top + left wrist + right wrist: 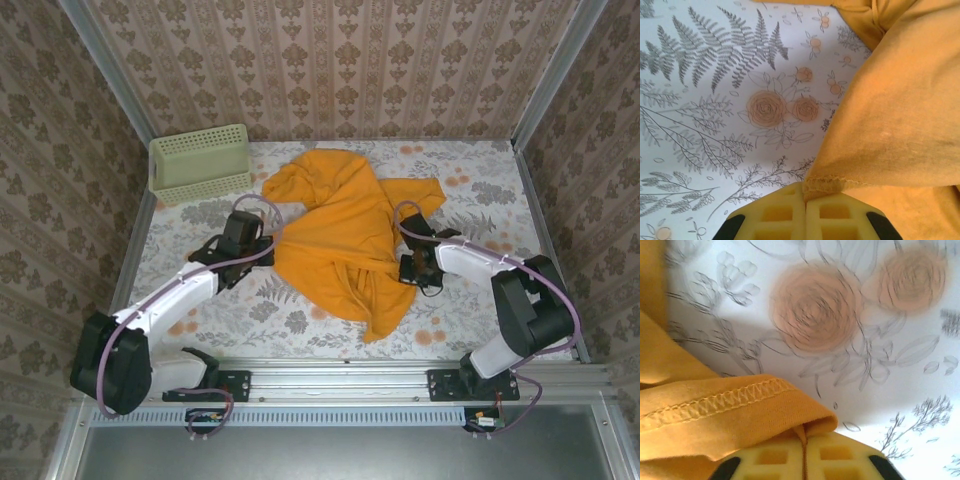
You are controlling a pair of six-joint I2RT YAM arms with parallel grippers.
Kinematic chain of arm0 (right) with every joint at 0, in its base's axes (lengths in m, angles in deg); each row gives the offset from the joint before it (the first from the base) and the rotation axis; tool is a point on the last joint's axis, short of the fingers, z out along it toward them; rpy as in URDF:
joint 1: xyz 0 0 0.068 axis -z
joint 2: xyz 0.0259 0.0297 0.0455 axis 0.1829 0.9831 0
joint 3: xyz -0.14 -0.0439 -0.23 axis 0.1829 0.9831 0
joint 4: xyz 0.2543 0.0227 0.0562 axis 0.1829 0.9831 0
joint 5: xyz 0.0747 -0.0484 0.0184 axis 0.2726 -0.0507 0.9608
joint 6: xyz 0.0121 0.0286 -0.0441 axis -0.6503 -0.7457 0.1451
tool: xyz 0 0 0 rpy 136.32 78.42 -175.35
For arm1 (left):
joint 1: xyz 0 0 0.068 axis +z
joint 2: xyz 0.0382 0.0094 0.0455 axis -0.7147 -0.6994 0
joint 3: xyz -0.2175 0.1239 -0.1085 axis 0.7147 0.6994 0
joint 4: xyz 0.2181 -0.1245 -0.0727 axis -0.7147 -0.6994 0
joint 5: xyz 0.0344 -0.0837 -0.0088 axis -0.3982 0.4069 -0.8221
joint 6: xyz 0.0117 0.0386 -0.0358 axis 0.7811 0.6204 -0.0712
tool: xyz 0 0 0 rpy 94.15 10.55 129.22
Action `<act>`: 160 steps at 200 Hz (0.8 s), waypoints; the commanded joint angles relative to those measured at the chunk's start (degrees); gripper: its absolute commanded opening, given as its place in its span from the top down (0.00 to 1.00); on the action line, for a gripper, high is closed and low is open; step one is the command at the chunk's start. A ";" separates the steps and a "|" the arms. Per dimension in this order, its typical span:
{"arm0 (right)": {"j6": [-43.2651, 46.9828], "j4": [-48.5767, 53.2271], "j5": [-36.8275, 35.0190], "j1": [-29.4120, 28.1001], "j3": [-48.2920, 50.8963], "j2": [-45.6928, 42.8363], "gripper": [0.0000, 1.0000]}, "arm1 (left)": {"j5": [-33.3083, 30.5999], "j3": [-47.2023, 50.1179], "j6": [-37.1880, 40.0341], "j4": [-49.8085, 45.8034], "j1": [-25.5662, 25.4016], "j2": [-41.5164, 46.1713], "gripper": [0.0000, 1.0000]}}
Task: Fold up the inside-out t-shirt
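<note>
The inside-out t-shirt (340, 235) is orange-yellow and lies crumpled in the middle of the floral table, plain face up, a sleeve spread toward the back right. My left gripper (268, 243) is at the shirt's left edge, shut on a stitched hem (832, 181) between its yellow pads (785, 212). At the right edge of the shirt my right gripper (405, 268) is shut on a folded hem (790, 410), with cloth pinched in the seam between its pads (840, 455). In both wrist views the cloth rises off the table from the jaws.
A pale green mesh basket (200, 160) stands at the back left corner. Patterned walls (60, 180) close the table on three sides. A metal rail (340, 385) runs along the near edge, by the arm bases.
</note>
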 commanded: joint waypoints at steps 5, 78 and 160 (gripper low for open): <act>3.39 6.57 -9.01 -0.16 -8.51 -5.04 1.00 | -3.33 -9.56 5.19 -4.66 1.04 -0.42 1.00; 16.59 26.73 -35.22 -1.39 -45.88 -21.87 1.00 | -26.14 -48.25 15.49 -20.68 -0.44 -3.35 1.00; 17.25 29.94 -28.47 -2.60 -47.73 -25.73 1.00 | -21.03 -49.27 17.18 -24.78 -3.54 2.06 1.00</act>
